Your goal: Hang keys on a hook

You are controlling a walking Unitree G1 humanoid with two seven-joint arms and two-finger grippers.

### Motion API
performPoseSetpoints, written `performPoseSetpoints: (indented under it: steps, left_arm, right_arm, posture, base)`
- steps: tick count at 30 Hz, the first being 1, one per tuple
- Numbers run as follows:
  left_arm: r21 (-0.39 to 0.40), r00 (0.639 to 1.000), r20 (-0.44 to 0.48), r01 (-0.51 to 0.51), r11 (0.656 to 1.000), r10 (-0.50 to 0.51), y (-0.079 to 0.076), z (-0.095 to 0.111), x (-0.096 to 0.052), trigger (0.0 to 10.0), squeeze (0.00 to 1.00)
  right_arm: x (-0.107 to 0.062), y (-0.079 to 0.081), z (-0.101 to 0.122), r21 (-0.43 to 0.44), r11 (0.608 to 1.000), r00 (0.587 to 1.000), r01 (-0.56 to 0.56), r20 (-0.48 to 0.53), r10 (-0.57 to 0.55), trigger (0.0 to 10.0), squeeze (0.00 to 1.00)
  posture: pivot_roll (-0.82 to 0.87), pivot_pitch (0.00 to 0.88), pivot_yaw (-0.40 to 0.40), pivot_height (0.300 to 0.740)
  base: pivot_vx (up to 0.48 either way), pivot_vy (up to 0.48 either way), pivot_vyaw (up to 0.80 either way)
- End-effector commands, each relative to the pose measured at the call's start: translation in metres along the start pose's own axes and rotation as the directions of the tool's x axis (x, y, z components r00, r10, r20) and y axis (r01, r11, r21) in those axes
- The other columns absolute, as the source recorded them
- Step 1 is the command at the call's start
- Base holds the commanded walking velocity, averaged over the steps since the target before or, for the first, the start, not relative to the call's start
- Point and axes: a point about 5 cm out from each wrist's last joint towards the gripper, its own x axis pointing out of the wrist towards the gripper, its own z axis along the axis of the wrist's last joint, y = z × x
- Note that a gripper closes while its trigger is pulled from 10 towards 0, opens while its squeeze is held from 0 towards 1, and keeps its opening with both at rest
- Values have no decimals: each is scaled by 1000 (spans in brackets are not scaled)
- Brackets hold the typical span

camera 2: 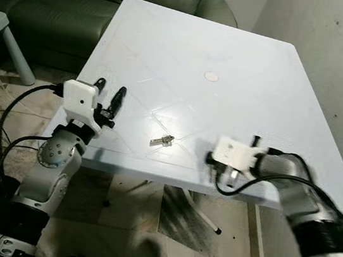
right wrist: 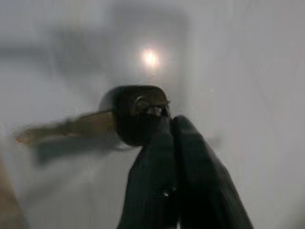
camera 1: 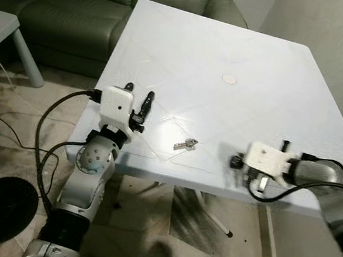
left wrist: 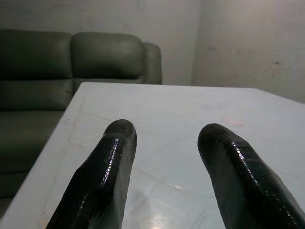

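We find the right gripper (camera 1: 238, 165) at the near edge of the white table (camera 1: 235, 41), fingers (right wrist: 190, 157) pressed together on a black-headed key (right wrist: 136, 114) whose blade sticks out sideways; wrist view is blurred, so finer detail can't be read. A 2nd key (camera 1: 186, 144) lies flat on the tabletop, near the front edge, between the 2 grippers & apart from both. We note the left gripper (camera 1: 138, 101) over the table's left front corner, fingers (left wrist: 102, 176) spread apart, holding nothing, w/ a dark green sofa (camera 1: 73, 6) behind the table.
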Motion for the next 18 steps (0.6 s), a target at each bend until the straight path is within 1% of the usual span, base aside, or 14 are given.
performPoseSetpoints:
  steps: [1,2,3,4,6,9,10,11,12,13,14,16,17,18]
  left_arm:
    - [-6,1000,-6,14,1000,-14,-4,-3,0,10000,0]
    - [-9,1000,-5,12,1000,-12,-4,-3,0,10000,0]
    - [-13,1000,-5,9,1000,-9,-4,-3,0,10000,0]
    - [-12,1000,-5,9,1000,-9,-4,-3,0,10000,0]
    - [-12,1000,-5,10,1000,-10,-4,-3,0,10000,0]
    - [-16,1000,-4,10,1000,-10,-5,-3,0,10000,0]
    - [-19,1000,-5,10,1000,-10,-5,-3,1,10000,0]
    - [-18,1000,-6,10,1000,-10,-5,-4,1,10000,0]
    - [-18,1000,-6,10,1000,-10,-5,-4,1,10000,0]
    - [-21,1000,-5,12,1000,-12,-6,-3,1,10000,0]
    - [-23,1000,-5,13,1000,-13,-6,-3,1,10000,0]
    - [-25,1000,-4,13,1000,-13,-7,-3,2,10000,0]
    - [-28,1000,-2,12,1000,-12,-7,-3,3,10000,0]
    - [-29,1000,-1,11,1000,-11,-7,-3,3,10000,0]
  right_arm:
    - [-7,-12,-9,-26,998,997,58,-55,-60,10000,0]
    - [-8,-13,-7,7,998,997,68,-29,-68,10000,0]
    - [-7,-16,-4,131,988,996,85,24,-89,10000,0]
    - [-7,-16,-3,142,986,996,83,26,-87,10000,0]
    - [-12,-16,-7,94,993,998,66,-7,-65,10000,0]
    - [-15,-21,8,308,951,980,26,178,-85,10000,0]
    - [-18,-23,18,395,918,951,-32,294,-93,10000,0]
    - [-21,-24,26,492,862,907,-120,407,-107,10000,0]
    - [-21,-24,26,492,862,907,-120,407,-107,10000,0]
    - [-27,-29,36,551,811,838,-195,523,-153,10000,0]
    - [-30,-32,40,569,791,801,-224,570,-183,10000,0]
    - [-35,-42,49,657,690,696,-304,648,-310,10000,0]
    - [-36,-49,52,712,604,625,-358,663,-411,10000,0]
    - [-35,-52,52,741,555,607,-379,651,-455,10000,0]
  posture:
    - [12,61,-114,740]
    - [12,61,-114,740]
    - [9,61,-114,740]
    - [9,61,-114,740]
    - [9,64,-114,740]
    - [1,68,-113,740]
    - [1,68,-113,740]
    - [-2,73,-113,740]
    - [-2,73,-113,740]
    - [-3,75,-115,740]
    - [-3,75,-115,740]
    - [-3,75,-115,740]
    - [-10,79,-117,740]
    - [-10,79,-117,740]
  base:
    - [0,0,0]
    - [0,0,0]
    - [0,0,0]
    - [0,0,0]
    - [0,0,0]
    - [0,0,0]
    - [0,0,0]
    - [0,0,0]
    - [0,0,0]
    - [0,0,0]
    - [0,0,0]
    - [0,0,0]
    - [0,0,0]
    - [0,0,0]
